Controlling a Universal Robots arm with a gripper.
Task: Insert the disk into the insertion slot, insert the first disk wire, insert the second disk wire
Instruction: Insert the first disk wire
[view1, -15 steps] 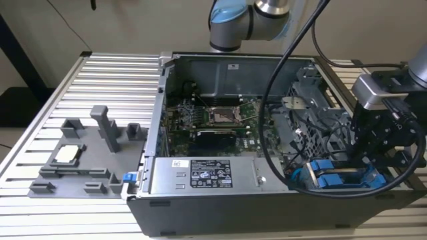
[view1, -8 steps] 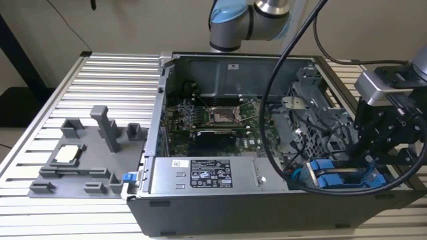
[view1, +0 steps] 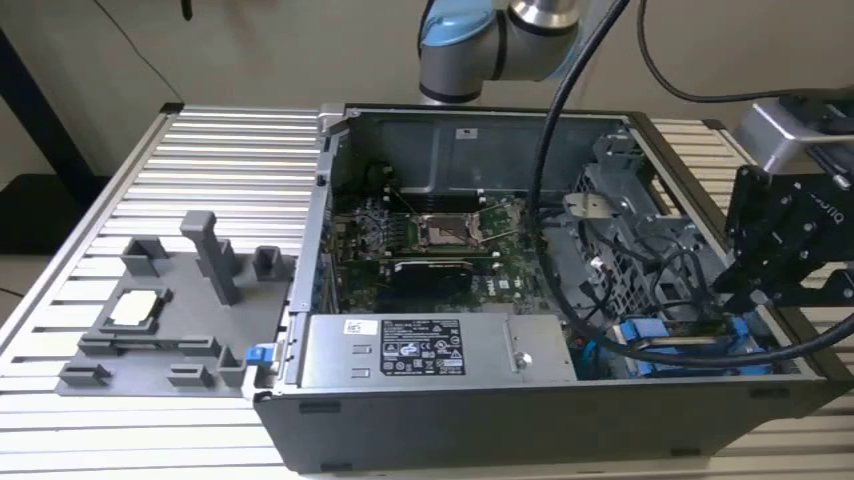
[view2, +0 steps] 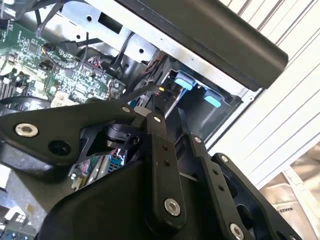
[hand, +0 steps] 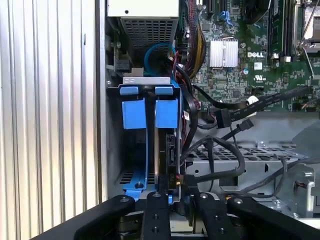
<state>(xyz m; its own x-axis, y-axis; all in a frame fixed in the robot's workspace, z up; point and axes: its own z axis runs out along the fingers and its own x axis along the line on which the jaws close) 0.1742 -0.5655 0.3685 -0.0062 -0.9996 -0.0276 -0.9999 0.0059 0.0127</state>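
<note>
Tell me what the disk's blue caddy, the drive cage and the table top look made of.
Blue caddy: likely moulded plastic, given its uniform bright colour and soft sheen.
Drive cage: apparently sheet metal, bare grey, punched with holes.
Table top: probably aluminium, pale ribbed slats with a brushed shine.

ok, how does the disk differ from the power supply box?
The disk wears a bright blue caddy; the power supply box is bare grey metal with a white-and-black sticker. The disk stands on edge; the box lies flat, sticker up. Both sit inside the computer case.
</note>
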